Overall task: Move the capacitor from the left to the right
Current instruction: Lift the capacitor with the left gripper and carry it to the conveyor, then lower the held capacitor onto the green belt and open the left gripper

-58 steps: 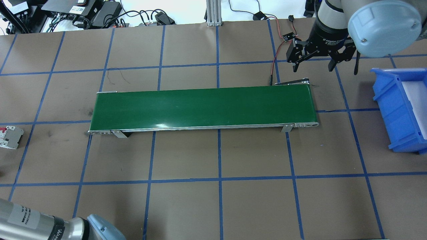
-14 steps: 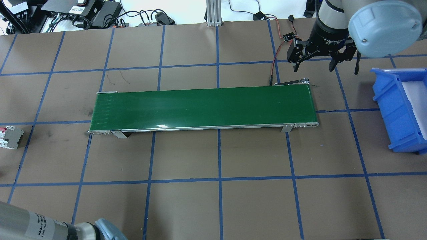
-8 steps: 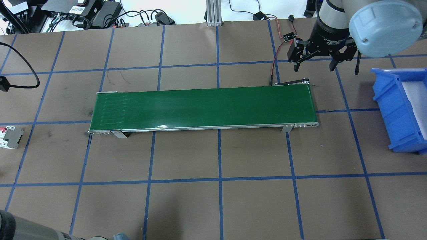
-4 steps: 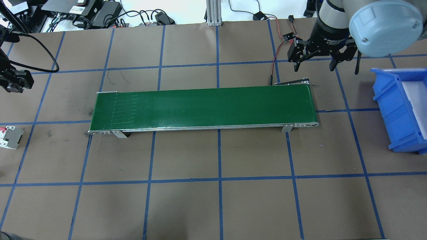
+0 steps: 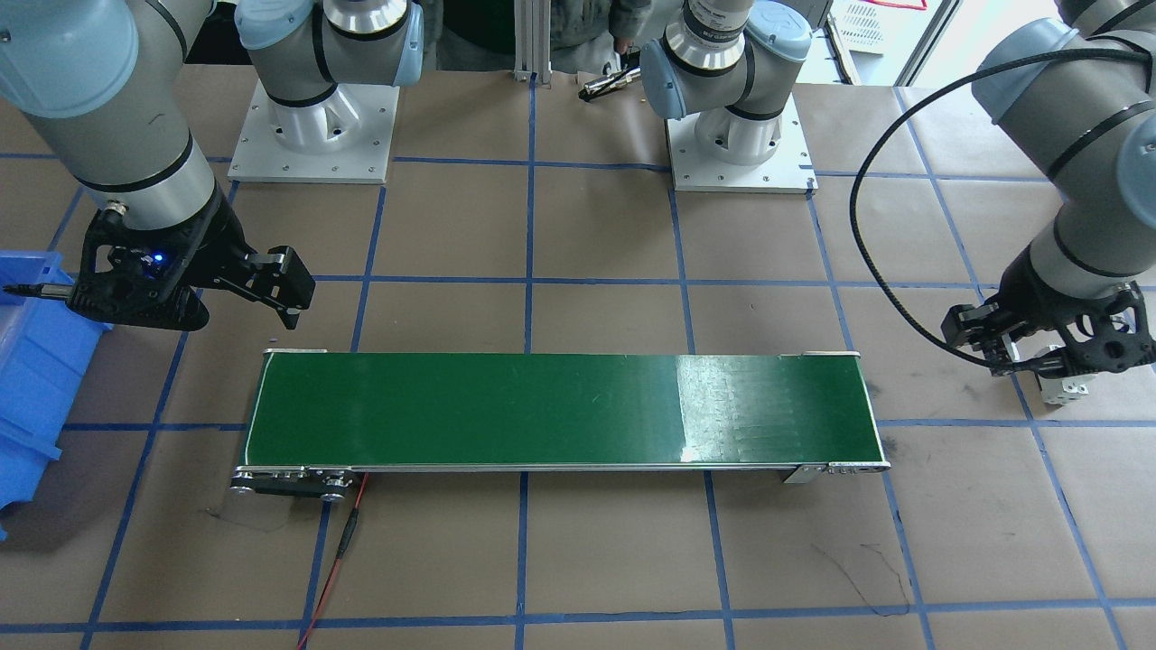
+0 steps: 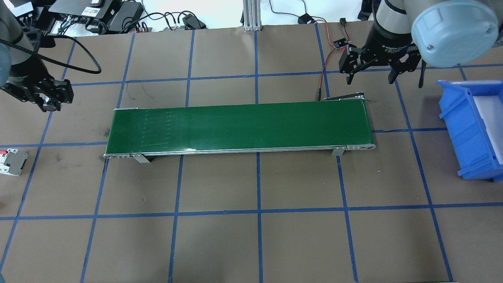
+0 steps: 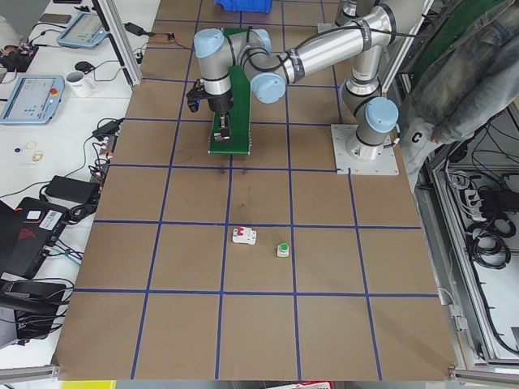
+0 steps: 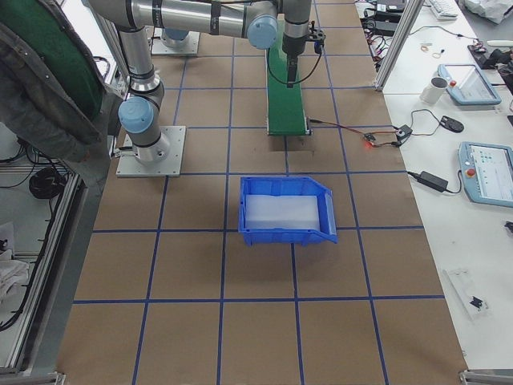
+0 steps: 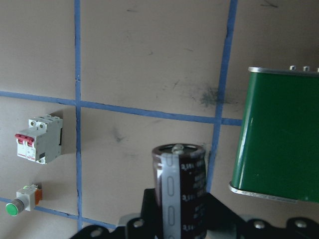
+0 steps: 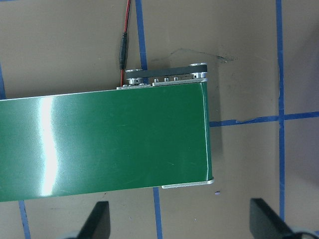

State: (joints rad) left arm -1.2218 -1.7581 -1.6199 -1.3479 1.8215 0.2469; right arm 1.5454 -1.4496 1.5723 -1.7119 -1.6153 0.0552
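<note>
While a long green belt (image 9: 279, 134) lies beside it on the brown taped table (image 9: 149, 64), the left gripper (image 6: 49, 103) pinches the dark round capacitor (image 9: 182, 189).

Open tabletop (image 6: 298, 181) around green conveyor (image 6: 239, 125)

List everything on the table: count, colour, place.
capacitor: one, dark cylinder with a grey stripe, held in the left gripper beyond the belt's left end
conveyor belt: one, green, mid-table
circuit breaker: one, white with red switches, table's left edge
push button: one, white and orange with a green cap, near the breaker
bin: one, blue, right of the belt
sensor board: one, black, red wire, behind the belt, near its right end
left gripper: black, shut on the capacitor
right gripper: black, open, empty, near the belt's right end
</note>
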